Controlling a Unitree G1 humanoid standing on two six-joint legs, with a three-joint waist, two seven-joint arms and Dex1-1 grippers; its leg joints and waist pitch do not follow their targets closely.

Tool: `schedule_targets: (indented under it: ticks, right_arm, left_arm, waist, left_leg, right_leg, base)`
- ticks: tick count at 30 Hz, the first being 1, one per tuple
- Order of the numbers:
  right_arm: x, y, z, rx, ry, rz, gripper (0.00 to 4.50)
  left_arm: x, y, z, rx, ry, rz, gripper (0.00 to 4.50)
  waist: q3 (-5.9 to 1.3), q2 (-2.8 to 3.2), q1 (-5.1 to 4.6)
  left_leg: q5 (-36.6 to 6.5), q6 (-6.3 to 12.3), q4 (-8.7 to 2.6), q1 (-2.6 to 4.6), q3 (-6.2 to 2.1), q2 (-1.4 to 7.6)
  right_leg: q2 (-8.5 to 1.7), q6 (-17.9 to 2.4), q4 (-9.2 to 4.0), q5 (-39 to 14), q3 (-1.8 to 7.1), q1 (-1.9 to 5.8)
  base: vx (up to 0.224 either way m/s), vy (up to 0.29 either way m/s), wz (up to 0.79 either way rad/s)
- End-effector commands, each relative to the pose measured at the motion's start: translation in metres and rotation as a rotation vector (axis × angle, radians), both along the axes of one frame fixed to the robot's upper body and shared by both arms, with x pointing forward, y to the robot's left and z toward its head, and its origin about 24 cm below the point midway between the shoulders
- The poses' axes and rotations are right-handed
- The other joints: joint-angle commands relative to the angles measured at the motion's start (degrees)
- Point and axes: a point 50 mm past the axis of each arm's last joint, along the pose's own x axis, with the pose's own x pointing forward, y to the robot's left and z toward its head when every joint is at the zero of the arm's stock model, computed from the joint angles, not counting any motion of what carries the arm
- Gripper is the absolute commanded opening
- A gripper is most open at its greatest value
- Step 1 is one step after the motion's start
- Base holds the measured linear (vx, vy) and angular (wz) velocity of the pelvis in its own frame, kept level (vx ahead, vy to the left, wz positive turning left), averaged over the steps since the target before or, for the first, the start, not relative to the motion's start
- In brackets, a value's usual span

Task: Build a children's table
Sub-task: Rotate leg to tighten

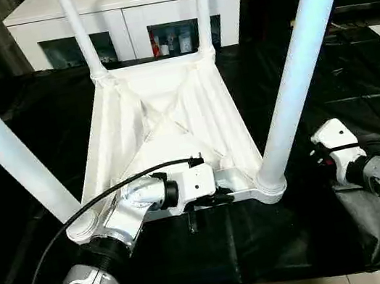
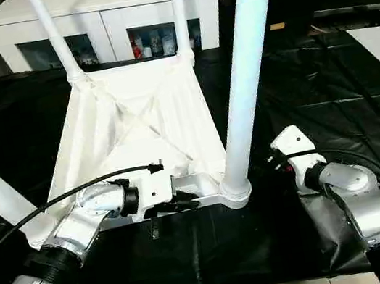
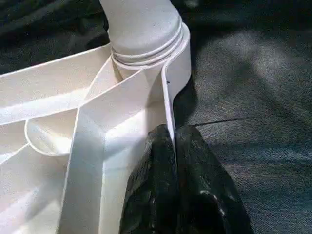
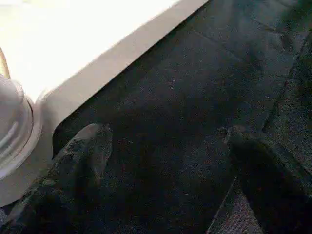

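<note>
Left tool [image 3: 173,146] clenched on the upturned children's table [image 1: 163,117] near rim; right tool [image 4: 165,161] released, just beside it.

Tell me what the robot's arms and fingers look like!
Both forearms are shiny silver metal with rounded joints. Each ends in a boxy white wrist block, and each gripper has two chunky black fingers, the left gripper and the right gripper alike. A thin black cable loops along the left arm.
</note>
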Motion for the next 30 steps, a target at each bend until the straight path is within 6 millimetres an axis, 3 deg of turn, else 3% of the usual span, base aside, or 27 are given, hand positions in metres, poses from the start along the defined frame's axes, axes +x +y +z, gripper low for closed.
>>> schedule_targets:
  ticks: [1,4,7,8,13,14,17,20,23,26,28,30]
  right_arm:
    - [-0.002,-0.002,0.000,-0.012,-0.003,-0.005,4.10]
    - [-0.003,-0.003,-0.001,-0.012,-0.002,-0.011,4.14]
    - [-0.007,-0.007,-0.002,-0.014,0.003,-0.022,4.14]
    - [-0.010,-0.009,-0.001,-0.011,0.007,-0.024,4.14]
    - [-0.021,-0.018,0.002,-0.018,0.033,0.003,4.14]
    - [-0.031,-0.018,0.004,-0.002,0.084,0.080,4.14]
    - [-0.049,-0.012,0.006,0.019,0.159,0.233,4.14]
    - [-0.057,-0.004,0.007,0.050,0.199,0.307,4.14]
    - [-0.060,0.005,0.009,0.061,0.211,0.351,4.14]
    - [-0.061,0.010,0.013,0.082,0.198,0.374,4.14]
    - [-0.059,0.014,0.015,0.099,0.160,0.349,4.14]
    - [-0.059,0.016,0.016,0.117,0.154,0.351,4.14]
  left_arm:
    - [0.001,-0.007,0.000,-0.031,0.030,0.034,0.28]
    - [0.005,-0.009,0.008,-0.115,0.053,0.089,0.55]
    - [0.008,-0.010,0.020,-0.261,0.072,0.176,0.66]
    - [0.008,-0.008,0.024,-0.311,0.085,0.196,0.92]
    - [0.001,0.004,0.033,-0.417,0.121,0.230,1.04]
    - [-0.005,0.012,0.037,-0.452,0.156,0.232,1.35]
    - [-0.014,0.026,0.039,-0.461,0.205,0.240,1.41]
    - [-0.030,0.037,0.035,-0.409,0.288,0.213,1.77]
    - [-0.038,0.043,0.034,-0.392,0.278,0.237,1.79]
    - [-0.044,0.050,0.034,-0.370,0.252,0.267,2.14]
    - [-0.049,0.058,0.037,-0.420,0.230,0.342,2.14]
    - [-0.051,0.060,0.037,-0.436,0.237,0.356,2.14]
  waist:
    - [-2.97,-1.10,-0.39]
    - [-2.90,-0.95,-0.39]
    - [-3.18,-0.95,-0.56]
    - [-3.19,-0.88,-0.59]
    - [-3.19,-1.01,-1.00]
    - [-3.23,-1.04,-0.96]
    - [-3.03,-0.83,-1.30]
    - [-2.66,-0.90,-1.64]
    - [-2.37,-0.84,-1.77]
    - [-2.45,-0.57,-1.78]
    - [-2.34,-0.44,-1.68]
    - [-2.36,-0.45,-1.77]
  left_leg:
    - [-11.7,4.39,-4.19,0.00,0.76,0.53]
    - [-12.4,4.06,-4.28,-0.16,0.70,0.45]
    - [-10.8,4.19,-4.12,-0.62,0.57,0.51]
    - [-10.4,4.60,-4.09,-0.73,0.53,0.55]
    - [-9.5,6.51,-3.88,-0.86,0.61,0.44]
    - [-9.5,6.81,-3.86,-0.96,0.50,0.67]
    - [-10.3,8.04,-3.92,-1.01,0.49,0.87]
    - [-12.7,6.96,-4.32,-0.88,0.46,0.93]
    - [-15.5,5.46,-4.60,-0.54,0.39,0.94]
    - [-15.6,4.70,-4.73,-0.63,0.23,0.93]
    - [-16.3,4.09,-4.75,-0.44,0.32,0.92]
    - [-16.0,3.97,-4.80,-0.74,0.25,0.82]
  right_leg:
    - [-1.48,-12.1,-4.17,-14.7,1.53,2.92]
    - [-1.49,-11.3,-4.32,-17.0,1.59,2.94]
    - [-1.53,-12.3,-3.94,-13.5,1.54,3.26]
    - [-1.54,-13.0,-3.78,-11.9,1.49,3.36]
    - [-1.29,-13.5,-3.69,-10.4,1.43,3.43]
    - [-1.41,-13.6,-3.44,-9.9,1.50,3.88]
    - [-1.31,-13.7,-3.63,-10.9,1.46,3.46]
    - [-1.26,-12.4,-4.00,-16.3,1.39,3.13]
    - [-1.10,-10.4,-4.63,-21.9,1.48,2.55]
    - [-1.12,-9.6,-4.60,-21.4,1.56,2.65]
    - [-1.09,-9.4,-4.70,-21.4,1.61,2.43]
    - [-1.12,-9.3,-4.69,-21.3,1.54,2.62]
  base:
    - [0.000,0.000,0.00]
    - [0.000,0.000,0.00]
    - [0.000,0.000,0.00]
    - [0.000,0.000,0.00]
    - [0.000,0.000,0.00]
    - [0.000,0.000,0.00]
    - [0.000,0.000,0.00]
    - [0.000,0.000,0.00]
    - [0.000,0.000,0.00]
    - [0.000,0.000,0.00]
    - [0.000,0.000,0.00]
    - [0.000,0.000,0.00]
